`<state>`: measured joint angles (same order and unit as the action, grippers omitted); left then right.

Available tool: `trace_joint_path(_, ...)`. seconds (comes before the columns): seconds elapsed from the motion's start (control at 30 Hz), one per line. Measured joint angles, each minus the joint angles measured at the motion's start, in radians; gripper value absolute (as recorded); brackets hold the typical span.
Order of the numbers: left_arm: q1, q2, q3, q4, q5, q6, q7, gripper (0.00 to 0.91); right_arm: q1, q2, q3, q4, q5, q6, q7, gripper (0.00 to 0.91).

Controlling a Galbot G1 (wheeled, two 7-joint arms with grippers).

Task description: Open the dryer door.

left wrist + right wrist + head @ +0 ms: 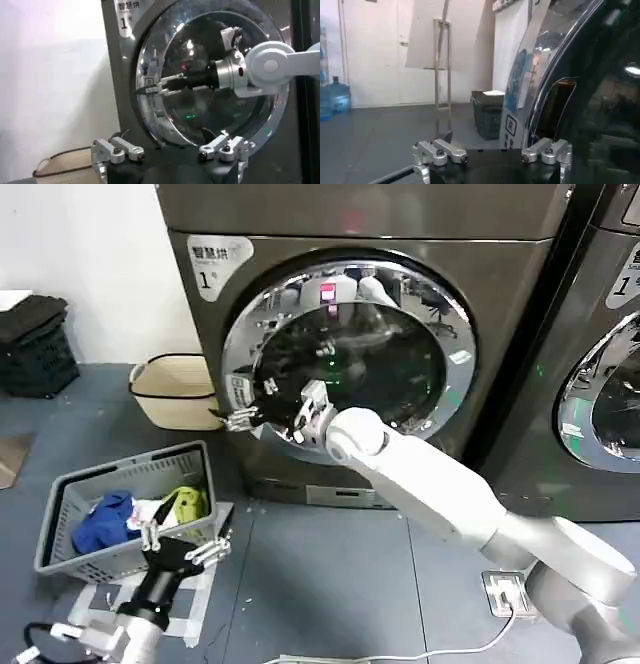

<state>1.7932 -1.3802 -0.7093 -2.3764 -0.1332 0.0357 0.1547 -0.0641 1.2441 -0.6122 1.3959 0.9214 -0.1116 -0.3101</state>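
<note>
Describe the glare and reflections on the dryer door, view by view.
Head view: the dryer door carries bright room reflections along its chrome rim, with pink and green glints on the dark glass. Left wrist view: white highlights dot the glass beside the right end effector. Right wrist view: the rim mirrors the room; the glass stays near black.

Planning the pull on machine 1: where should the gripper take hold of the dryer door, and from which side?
Grip the dryer door at its left edge, where a recess breaks the chrome rim. The right gripper is already there; coming from the left probably suits, since the latch seems to sit there.
</note>
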Motion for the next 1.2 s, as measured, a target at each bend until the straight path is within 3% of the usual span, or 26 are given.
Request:
trace_joint_path(0.53,-0.130,0.101,-0.108,0.064,-0.173,0.065,0.032,0.907,-0.043,-0.202,0.005,0.229,0.058,0.005,-0.068,0.907)
trace_joint_path(1.0,-0.241,0.202,-0.258,0.175,-0.260,0.064,0.151,0.907,-0.083,-0.323,0.010,0.367,0.109,0.022,-0.155,0.907)
trace_joint_path(1.2,-0.296,0.265,-0.279,0.235,-0.299,0.078,0.158,0.907,-0.104,-0.377,0.011,0.432,0.109,0.023,-0.207,0.907)
